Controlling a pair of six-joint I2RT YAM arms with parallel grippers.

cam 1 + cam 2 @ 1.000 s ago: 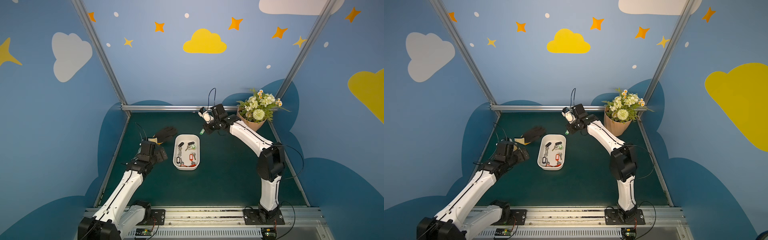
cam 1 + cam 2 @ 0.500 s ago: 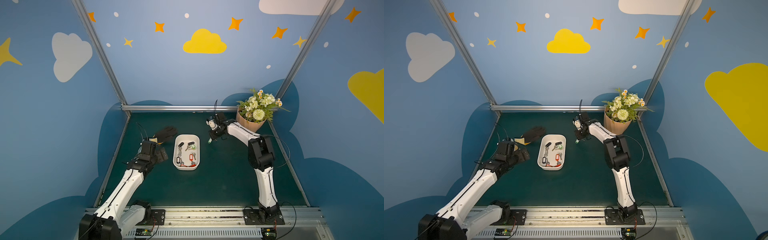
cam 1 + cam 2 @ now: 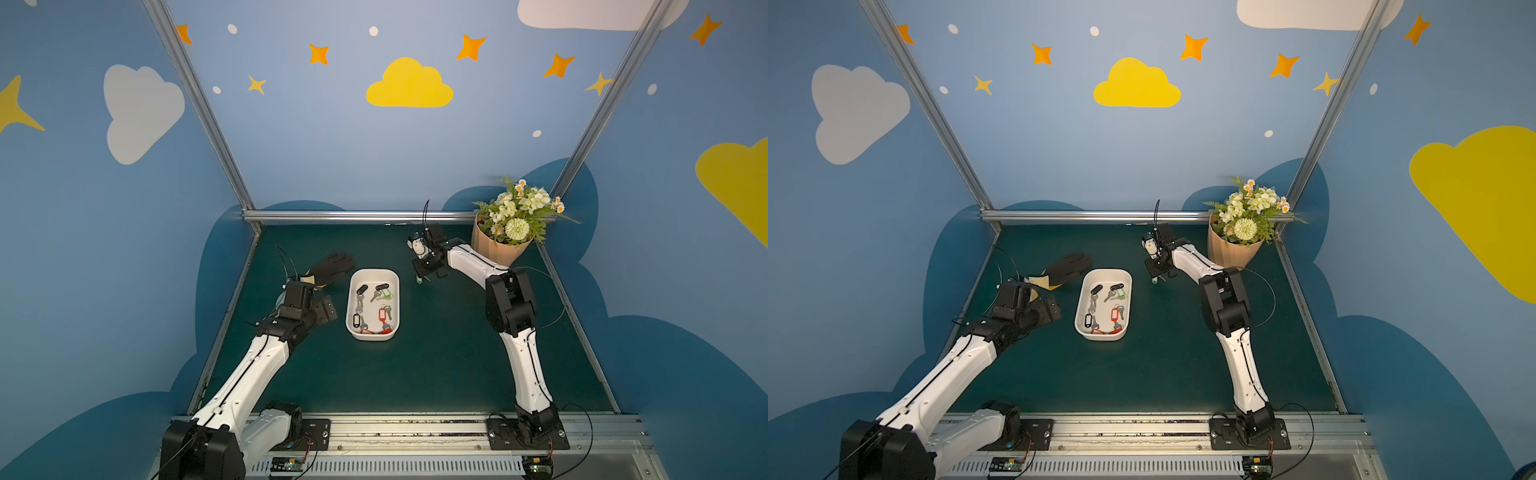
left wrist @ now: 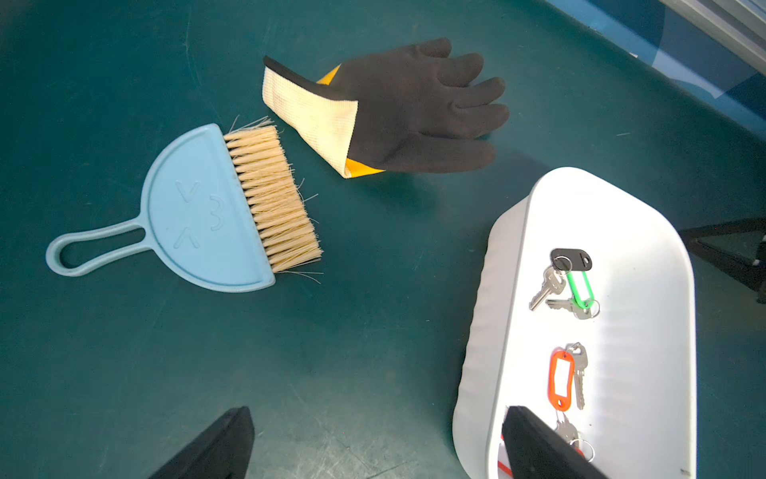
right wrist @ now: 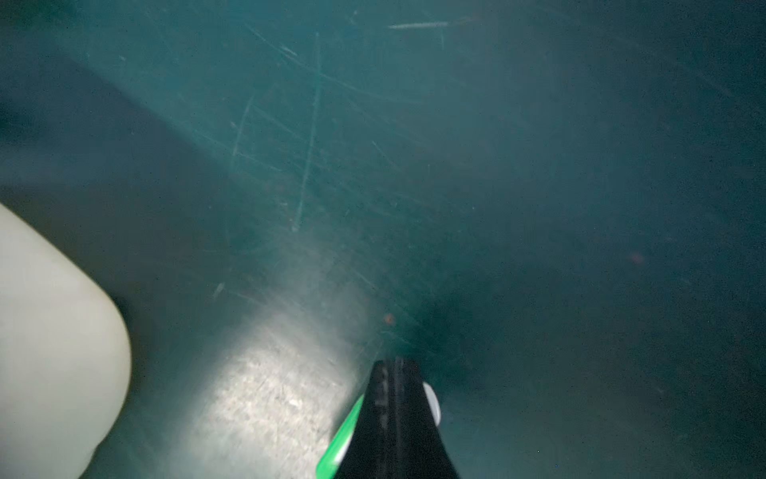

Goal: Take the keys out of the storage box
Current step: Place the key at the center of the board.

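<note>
Several keys (image 3: 374, 309) lay inside the white storage box (image 3: 372, 336) mid-table. The right gripper (image 3: 420, 277) — jaws pinched tight on a green-tagged key (image 5: 342, 443) — hung low over the green table (image 3: 436, 365), just beside the box's far corner. The left gripper (image 4: 377, 408) gaped wide at the box's opposite side.
</note>
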